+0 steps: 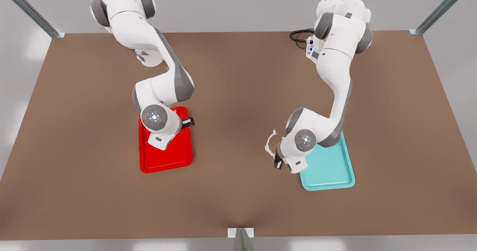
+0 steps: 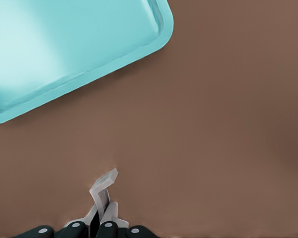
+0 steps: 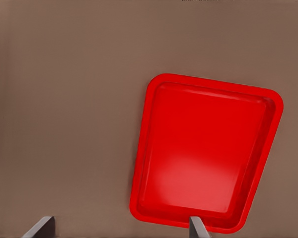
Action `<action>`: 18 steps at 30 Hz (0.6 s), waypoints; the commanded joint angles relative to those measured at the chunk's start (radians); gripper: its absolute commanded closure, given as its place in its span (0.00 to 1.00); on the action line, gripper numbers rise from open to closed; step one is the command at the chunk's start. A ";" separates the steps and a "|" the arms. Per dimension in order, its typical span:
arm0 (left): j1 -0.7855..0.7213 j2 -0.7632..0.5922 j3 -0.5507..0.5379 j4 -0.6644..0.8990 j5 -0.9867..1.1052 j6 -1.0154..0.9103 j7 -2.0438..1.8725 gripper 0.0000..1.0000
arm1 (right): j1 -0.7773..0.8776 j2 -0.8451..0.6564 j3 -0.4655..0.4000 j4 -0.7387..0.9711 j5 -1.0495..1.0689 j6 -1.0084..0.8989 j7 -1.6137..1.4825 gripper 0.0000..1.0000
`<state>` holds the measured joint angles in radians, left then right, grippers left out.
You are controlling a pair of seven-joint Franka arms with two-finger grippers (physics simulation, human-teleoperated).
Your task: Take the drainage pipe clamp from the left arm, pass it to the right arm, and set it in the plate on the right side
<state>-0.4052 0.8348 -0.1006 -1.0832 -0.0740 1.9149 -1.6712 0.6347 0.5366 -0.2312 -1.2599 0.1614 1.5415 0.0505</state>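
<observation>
Drainage pipe clamp (image 1: 270, 143), a small thin white plastic half-ring with flared tabs at its ends, sits pinched in the left gripper (image 1: 277, 160), whose black fingers are closed on its lower end; in the left wrist view the clamp (image 2: 103, 191) rises from between the fingertips (image 2: 108, 229). It hangs above bare brown tabletop (image 1: 231, 169), just beside the glossy teal rectangular tray (image 1: 329, 172), on that tray's side toward the glossy red rectangular plate (image 1: 166, 157), and well apart from the plate.

The left arm (image 1: 335, 94), white with grey joint covers, reaches from the far edge of the table, bends at the elbow and folds its wrist down over the teal tray's (image 2: 64, 44) far corner, the gripper pointing off the tray toward the plate.

The right arm (image 1: 164, 75), alike in look, curls forward from the far edge and ends with its wrist over the red plate's far part. The right gripper (image 1: 188, 122) sits at the plate's far corner nearest the teal tray; in the right wrist view its two fingers (image 3: 39, 227) stand wide apart and grip nothing, the red plate (image 3: 203, 148) lying below them.
</observation>
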 commanded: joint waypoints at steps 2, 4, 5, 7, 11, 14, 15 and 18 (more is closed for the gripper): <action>-0.044 0.037 -0.007 0.060 -0.004 -0.013 -0.582 0.79 | 0.068 0.020 0.000 -0.013 0.039 0.176 0.374 0.00; -0.053 0.104 -0.018 0.147 -0.004 0.022 -0.708 0.79 | 0.091 0.023 0.000 -0.059 0.069 0.275 0.445 0.00; -0.060 0.122 -0.018 0.170 -0.003 0.027 -0.751 0.79 | 0.103 0.022 0.000 -0.091 0.082 0.324 0.474 0.00; -0.081 0.142 -0.018 0.201 -0.003 0.042 -0.752 0.79 | 0.117 0.016 0.000 -0.131 0.124 0.399 0.485 0.00; -0.109 0.150 -0.018 0.218 -0.003 0.090 -0.740 0.79 | 0.135 0.023 0.000 -0.174 0.193 0.542 0.497 0.00; -0.115 0.150 -0.018 0.216 -0.004 0.087 -0.742 0.79 | 0.149 0.039 0.000 -0.161 0.194 0.583 0.542 0.00; -0.115 0.150 -0.025 0.216 -0.004 0.064 -0.742 0.79 | 0.149 0.039 0.000 -0.161 0.194 0.601 0.542 0.00; -0.115 0.150 -0.031 0.216 -0.004 0.064 -0.742 0.79 | 0.138 0.063 0.000 -0.144 0.193 0.609 0.525 0.00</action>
<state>-0.5201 0.9866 -0.1300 -0.8672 -0.0792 1.9765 -2.1305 0.7755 0.5955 -0.2315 -1.4075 0.3469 2.0710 0.3672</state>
